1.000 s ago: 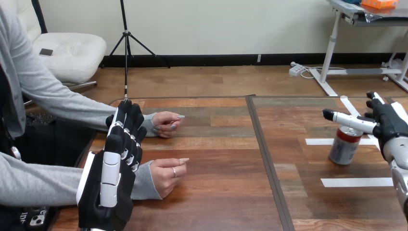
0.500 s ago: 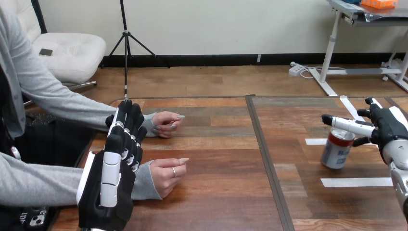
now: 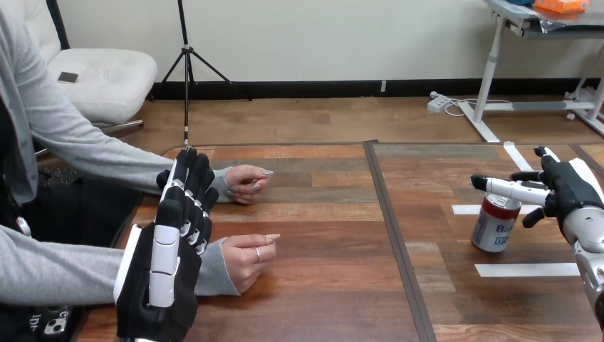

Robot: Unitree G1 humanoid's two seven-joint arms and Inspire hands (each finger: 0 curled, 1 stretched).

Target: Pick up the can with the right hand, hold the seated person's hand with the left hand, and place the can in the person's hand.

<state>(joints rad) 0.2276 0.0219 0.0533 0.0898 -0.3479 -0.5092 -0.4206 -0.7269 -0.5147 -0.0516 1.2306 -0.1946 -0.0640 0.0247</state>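
A red, white and blue can (image 3: pixel 495 226) stands slightly tilted on the right half of the wooden table (image 3: pixel 320 285). My right hand (image 3: pixel 566 191) is at its right side: the thumb (image 3: pixel 498 187) lies across the can's top and the fingers curl in behind and beside it. My left hand (image 3: pixel 167 263) is raised at the left with straight fingers, in front of the person's nearer sleeve and holding nothing. The person's nearer hand (image 3: pixel 249 260) rests loosely curled on the table just right of my left hand. The person's farther hand (image 3: pixel 248 182) rests behind it.
White tape strips (image 3: pixel 527 269) mark the table to the right of the can, with another strip (image 3: pixel 466 209) behind it. A dark seam (image 3: pixel 399 256) runs down the table's middle. Bare wood lies between the person's hands and the can.
The can has slid left and a little toward me, and my right hand has followed it with fingers curling further. My left hand and the person's hands have not moved.
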